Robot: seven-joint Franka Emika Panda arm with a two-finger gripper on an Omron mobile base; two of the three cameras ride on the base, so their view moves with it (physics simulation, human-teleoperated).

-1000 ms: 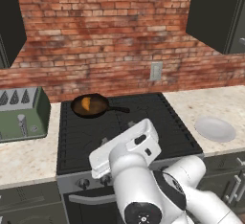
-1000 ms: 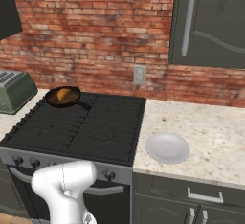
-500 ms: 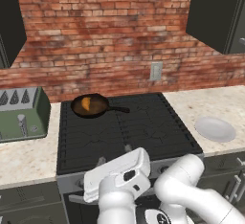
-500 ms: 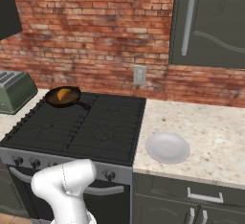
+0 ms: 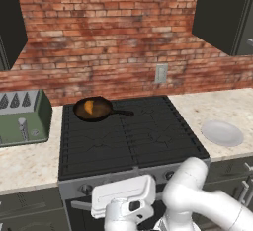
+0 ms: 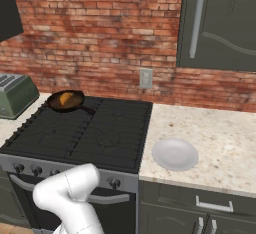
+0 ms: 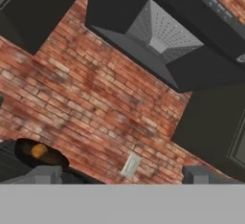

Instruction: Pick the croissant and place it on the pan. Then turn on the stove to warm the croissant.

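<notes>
Gripper [image 7: 119, 174] fingertips stand spread wide at the bottom of my hand view, nothing between them, aimed up at the red brick wall [image 7: 95, 108] and the dark hood [image 7: 158, 31]. I see the white hand low in front of the stove [image 5: 128, 136], down by its grey knob panel. I count one croissant [image 5: 89, 107], a small orange-golden lump, sitting inside the one pan [image 5: 94, 109] on the stove's back left grate. The pan is round, dark with a brownish inside; its long straight black handle points right along the stove. One flat white plate [image 5: 222, 133] lies on the speckled bench right of the stove, one green toaster [image 5: 22, 117] on the left.
</notes>
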